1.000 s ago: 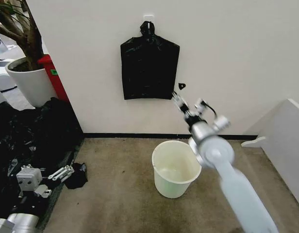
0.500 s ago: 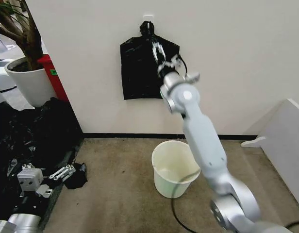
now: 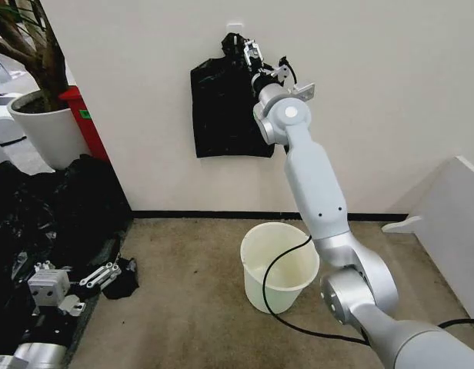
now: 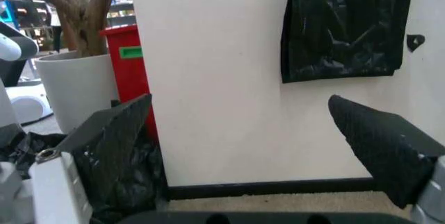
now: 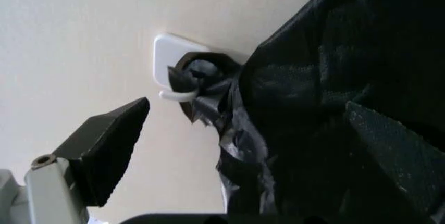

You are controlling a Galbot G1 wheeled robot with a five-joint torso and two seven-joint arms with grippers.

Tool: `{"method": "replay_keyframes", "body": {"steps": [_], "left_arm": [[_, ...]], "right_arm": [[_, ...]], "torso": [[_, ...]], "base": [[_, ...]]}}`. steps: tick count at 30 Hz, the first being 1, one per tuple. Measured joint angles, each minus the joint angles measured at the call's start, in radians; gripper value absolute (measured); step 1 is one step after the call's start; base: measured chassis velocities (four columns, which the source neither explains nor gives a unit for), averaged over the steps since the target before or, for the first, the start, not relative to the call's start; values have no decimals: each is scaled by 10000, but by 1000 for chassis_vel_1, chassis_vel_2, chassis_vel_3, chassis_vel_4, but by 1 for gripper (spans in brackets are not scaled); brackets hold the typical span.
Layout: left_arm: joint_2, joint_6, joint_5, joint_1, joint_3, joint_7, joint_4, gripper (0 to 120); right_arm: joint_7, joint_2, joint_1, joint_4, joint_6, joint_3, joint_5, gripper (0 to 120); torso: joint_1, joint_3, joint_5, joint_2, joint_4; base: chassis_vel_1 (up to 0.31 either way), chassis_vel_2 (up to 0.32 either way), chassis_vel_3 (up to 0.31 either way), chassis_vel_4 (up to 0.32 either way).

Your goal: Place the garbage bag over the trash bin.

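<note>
The trash bin (image 3: 277,296) is a cream-white bucket standing upright on the carpet near the wall. The garbage bag, flat and black with a knot (image 3: 221,108) (image 5: 326,67), hangs from a white hook (image 3: 235,28) (image 5: 169,57) on the wall above the bin. My right gripper (image 3: 247,52) (image 5: 247,104) is raised to the bag's knotted neck, open, its fingers on either side of the neck just below the hook and not touching it. My left gripper (image 3: 106,273) (image 4: 240,98) rests low at the left, open and holding nothing.
A large heap of black plastic film (image 3: 45,207) lies along the left wall. Behind it stand a white plant pot (image 3: 48,134) and a red box (image 3: 83,115). A white panel (image 3: 452,223) stands at the right. A black cable (image 3: 287,315) trails across the bin.
My right arm has swung up and left, from beside the hanging bag's lower right corner to its knot at the hook. The left arm has stayed put.
</note>
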Motion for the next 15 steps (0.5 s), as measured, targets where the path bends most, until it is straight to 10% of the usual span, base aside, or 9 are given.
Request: {"method": "replay_keyframes", "body": {"steps": [15], "left_arm": [[20,25,6,-70,79,-10,0,100]], "right_arm": [[269,-21,245,-103,96,-301,-116,70]], "torso": [[0,-1,0,0,2]], "base": [[0,0,0,0]]}}
